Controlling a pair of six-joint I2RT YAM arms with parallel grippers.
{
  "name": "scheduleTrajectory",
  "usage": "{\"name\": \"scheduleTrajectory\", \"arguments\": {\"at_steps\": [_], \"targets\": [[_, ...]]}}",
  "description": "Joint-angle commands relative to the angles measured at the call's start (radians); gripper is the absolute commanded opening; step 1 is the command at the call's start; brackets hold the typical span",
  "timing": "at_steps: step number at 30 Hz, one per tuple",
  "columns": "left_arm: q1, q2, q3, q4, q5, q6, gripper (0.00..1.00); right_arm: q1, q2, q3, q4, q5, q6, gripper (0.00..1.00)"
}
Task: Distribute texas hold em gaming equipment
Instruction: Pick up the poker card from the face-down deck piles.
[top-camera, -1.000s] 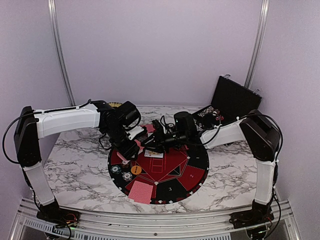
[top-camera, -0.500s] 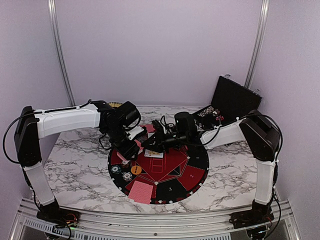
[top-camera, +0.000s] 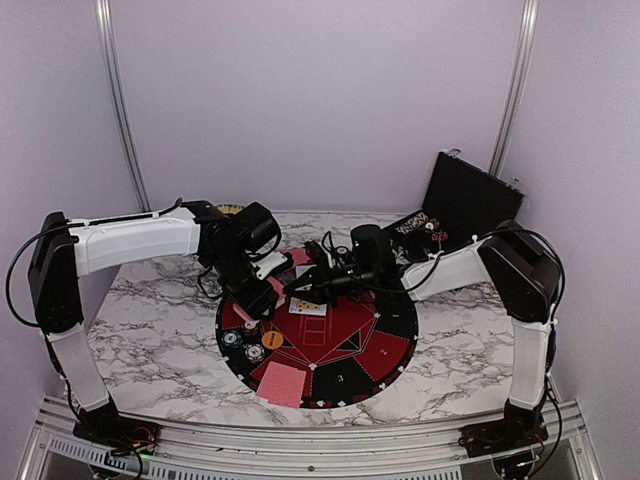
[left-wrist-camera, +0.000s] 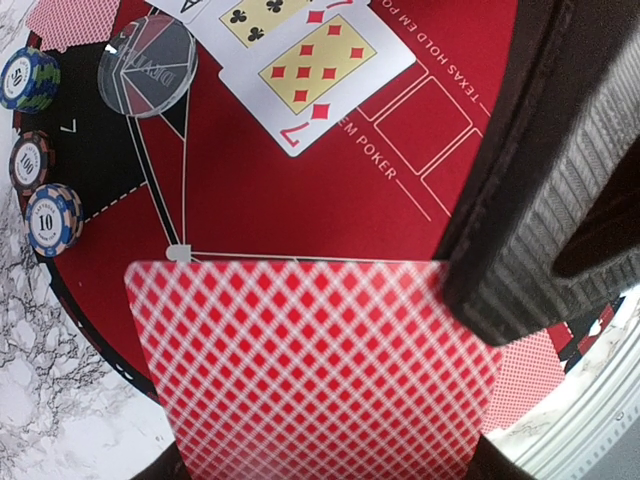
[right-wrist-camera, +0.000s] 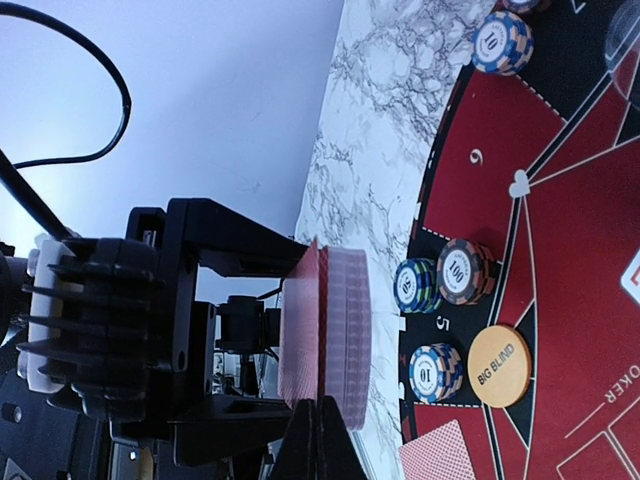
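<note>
Above the mat's (top-camera: 395, 340) far left rim, my left claw (top-camera: 256, 296), partway open, clamps the card deck (left-wrist-camera: 310, 370), presenting it so my right claw (right-wrist-camera: 315, 430), closed fully, seemingly pinches its top card (right-wrist-camera: 300, 330).

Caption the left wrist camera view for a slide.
Left gripper holding a red-backed card deck over the red mat, seven of diamonds face up, chip stacks at left.

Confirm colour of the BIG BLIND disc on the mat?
The BIG BLIND disc is orange with black lettering; clearest in the right wrist view.
</note>
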Motion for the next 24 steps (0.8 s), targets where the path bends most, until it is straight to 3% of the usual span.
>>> {"name": "scheduleTrajectory", "arguments": {"at_steps": [1,24], "targets": [[0.009,-0.014,-0.001,-0.006,-0.013,0.001,0.24,-0.016,-0.042,-0.022,0.057,-0.001,0.034,0.0],[0.018,-0.032,-0.032,0.003,-0.02,0.0,0.24,-0.084,-0.135,-0.143,0.123,0.075,0.094,0.0]]}}
